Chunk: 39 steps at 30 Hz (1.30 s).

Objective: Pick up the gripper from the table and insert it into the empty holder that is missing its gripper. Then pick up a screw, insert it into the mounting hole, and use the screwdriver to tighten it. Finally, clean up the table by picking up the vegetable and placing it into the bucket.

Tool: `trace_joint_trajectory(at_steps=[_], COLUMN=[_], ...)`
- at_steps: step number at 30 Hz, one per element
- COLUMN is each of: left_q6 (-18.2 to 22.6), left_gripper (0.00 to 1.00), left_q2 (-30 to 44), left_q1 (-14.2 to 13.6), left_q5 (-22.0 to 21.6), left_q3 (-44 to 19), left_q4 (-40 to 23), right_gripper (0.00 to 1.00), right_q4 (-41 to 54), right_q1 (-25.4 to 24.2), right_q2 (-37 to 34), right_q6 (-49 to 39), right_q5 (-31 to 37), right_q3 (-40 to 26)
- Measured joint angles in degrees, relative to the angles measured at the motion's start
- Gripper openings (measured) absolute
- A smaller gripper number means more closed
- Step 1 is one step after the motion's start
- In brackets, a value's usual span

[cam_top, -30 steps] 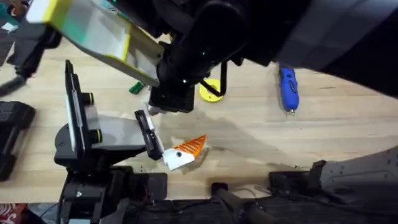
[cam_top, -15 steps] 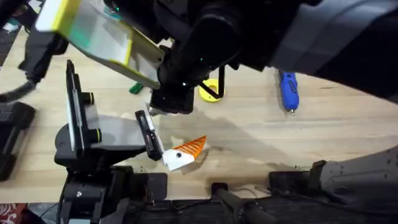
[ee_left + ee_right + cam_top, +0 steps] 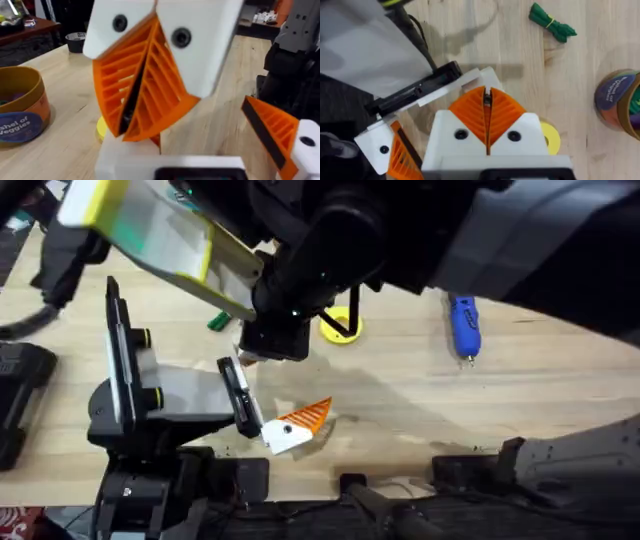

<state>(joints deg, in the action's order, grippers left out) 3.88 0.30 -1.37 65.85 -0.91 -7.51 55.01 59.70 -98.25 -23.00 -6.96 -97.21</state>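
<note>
Surface: light wood table (image 3: pixel 540 395). Both arms meet over its left-centre area.

Right arm: reaches across from the right, showing large and dark in the overhead view. The right gripper (image 3: pixel 487 96) is clenched, its two orange ribbed fingers (image 3: pixel 507 112) pressed flat together along their length. A thin dark sliver sits between them at the tip; I cannot tell what it is. In the left wrist view this claw points downward, white brackets on top.

Left arm: the left gripper (image 3: pixel 292 427), white with orange, lies low over the near-centre table. Cannot tell whether it is clenched or released. A white part of it, apparently the holder (image 3: pixel 470 82), lies right at the right claw's tip; contact cannot be confirmed.

Task items:
- Screwdriver (image 3: pixel 462 322): blue, flat on the table to the right, well apart from both claws, metal tip toward the near edge.
- Vegetable (image 3: pixel 552 22): green, on bare wood, apart from the bucket.
- Bucket (image 3: pixel 620 100): upright on the table, tan rim, navy label, with green and purple pieces inside.

Other: the yellow disc (image 3: pixel 335 328) lies flat just beside the right claw. A yellow-edged panel (image 3: pixel 150 230) hangs across the far left.
</note>
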Motion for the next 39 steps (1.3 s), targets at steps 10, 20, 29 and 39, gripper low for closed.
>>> trace_joint_trajectory(at_steps=[10,20,29,39], left_q6=[0.0,-0.3,-0.5,-0.9], left_gripper=[0.986,0.985,0.985,0.986], left_q2=[0.0,0.0,0.0,0.0], left_q1=[0.0,0.0,0.0,-0.1], left_q5=[0.1,0.2,0.4,0.6], left_q3=[0.0,0.0,0.0,0.0], left_q4=[0.0,0.0,-0.1,-0.1], right_gripper=[0.005,0.005,0.005,0.005], right_q4=[1.1,1.2,1.5,3.1], right_q1=[0.0,0.0,0.0,0.1], right_q2=[0.0,0.0,0.0,0.3], right_q6=[0.0,0.0,0.0,0.0], right_q5=[0.0,0.0,0.0,0.0], right_q3=[0.0,0.3,0.3,0.4])
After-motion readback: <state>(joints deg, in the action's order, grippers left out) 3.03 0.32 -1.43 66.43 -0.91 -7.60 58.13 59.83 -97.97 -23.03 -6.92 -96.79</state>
